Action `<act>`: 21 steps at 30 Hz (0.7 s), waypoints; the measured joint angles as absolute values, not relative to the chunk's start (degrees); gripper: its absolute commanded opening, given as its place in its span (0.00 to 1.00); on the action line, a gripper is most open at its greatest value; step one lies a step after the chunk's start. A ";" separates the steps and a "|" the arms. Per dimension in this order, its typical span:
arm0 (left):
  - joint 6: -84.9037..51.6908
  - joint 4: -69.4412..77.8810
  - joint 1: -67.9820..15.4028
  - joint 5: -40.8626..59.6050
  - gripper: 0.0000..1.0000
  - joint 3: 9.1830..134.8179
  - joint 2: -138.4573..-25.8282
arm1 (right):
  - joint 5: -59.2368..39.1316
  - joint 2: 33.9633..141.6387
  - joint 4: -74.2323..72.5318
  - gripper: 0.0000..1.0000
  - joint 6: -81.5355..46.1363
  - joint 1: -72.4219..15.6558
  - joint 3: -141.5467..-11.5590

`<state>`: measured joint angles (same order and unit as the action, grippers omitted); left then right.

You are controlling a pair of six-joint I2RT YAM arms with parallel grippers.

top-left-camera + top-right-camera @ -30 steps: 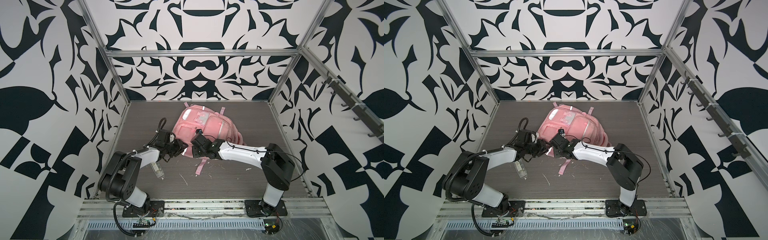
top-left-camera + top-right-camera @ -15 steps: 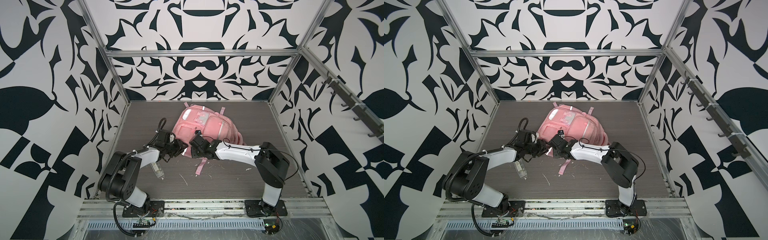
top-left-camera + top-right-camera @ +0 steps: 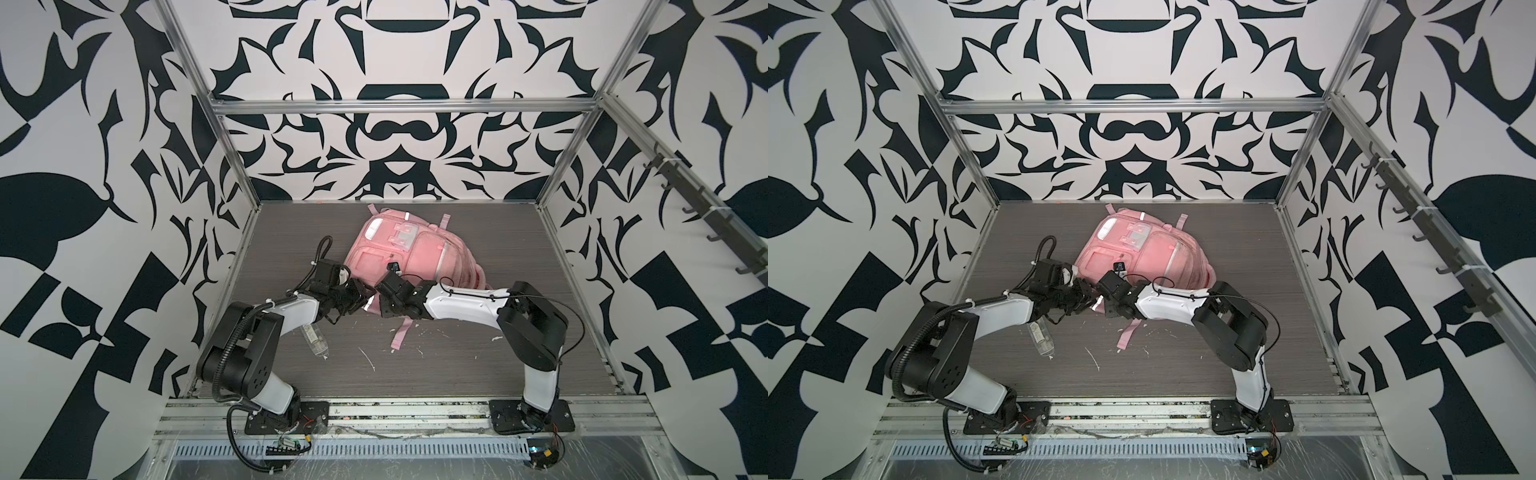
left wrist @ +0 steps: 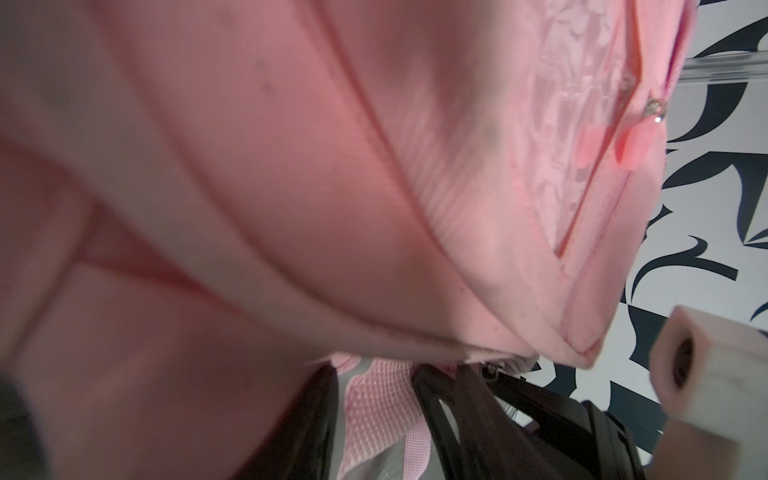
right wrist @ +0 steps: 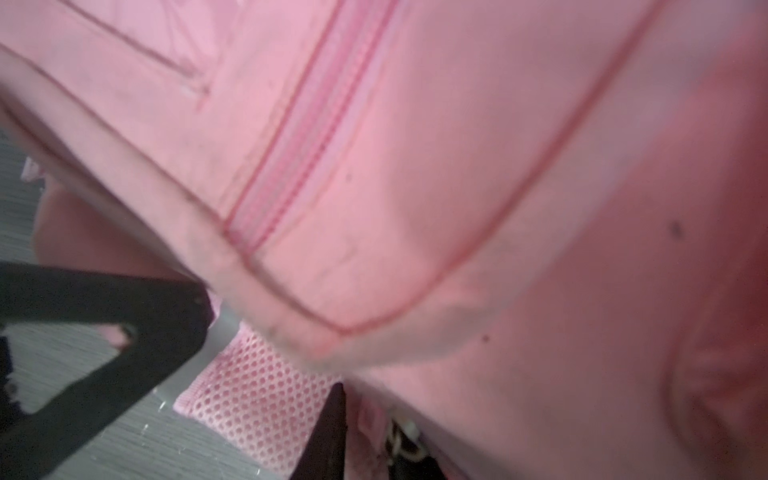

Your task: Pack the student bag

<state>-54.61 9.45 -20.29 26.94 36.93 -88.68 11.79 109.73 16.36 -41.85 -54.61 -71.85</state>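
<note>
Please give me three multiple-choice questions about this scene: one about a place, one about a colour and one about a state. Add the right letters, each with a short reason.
1. Where does the clear bottle lie?
A. on the table, under the left arm
B. against the back wall
C. beside the right arm's base

2. What colour is the student bag?
A. blue
B. pink
C. green

3. How is the student bag placed?
A. hanging on a wall hook
B. standing upright
C. lying on the table, pockets up

Answers: 1 A, both top views show it beneath that arm; 2 B, it is pink in every view; 3 C, its front pockets face the top views.
</note>
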 measured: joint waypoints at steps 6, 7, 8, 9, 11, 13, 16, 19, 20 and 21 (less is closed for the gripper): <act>-54.59 9.58 -20.25 27.00 0.49 36.93 -88.71 | 12.34 109.73 16.45 0.13 -41.85 -54.61 -71.77; -54.54 9.56 -20.25 27.00 0.49 36.93 -88.71 | 12.45 109.69 16.47 0.11 -41.85 -54.61 -71.68; -54.48 9.58 -20.23 27.00 0.49 36.93 -88.71 | 12.49 109.65 16.47 0.10 -41.82 -54.61 -71.50; -54.41 9.58 -20.21 27.00 0.49 36.93 -88.71 | 12.49 109.54 16.43 0.08 -41.82 -54.59 -71.29; -54.28 9.58 -20.16 27.03 0.46 36.93 -88.82 | 12.49 108.97 16.05 0.06 -41.78 -54.59 -70.63; -54.13 9.58 -19.99 27.09 0.42 36.95 -89.08 | 12.43 107.90 15.75 0.03 -41.85 -54.61 -69.63; -53.95 9.58 -19.57 27.29 0.37 36.95 -89.56 | 11.92 106.04 15.38 0.01 -41.82 -54.61 -68.03; -53.84 9.54 -19.20 27.31 0.34 36.97 -89.69 | 10.76 104.68 15.38 0.00 -41.82 -54.59 -67.16; -53.76 9.52 -19.09 27.29 0.34 37.01 -89.71 | 10.28 104.27 15.38 0.00 -41.80 -54.59 -66.89; -53.74 9.43 -18.96 27.29 0.33 37.08 -89.71 | 9.87 103.90 15.35 0.00 -41.76 -54.59 -66.63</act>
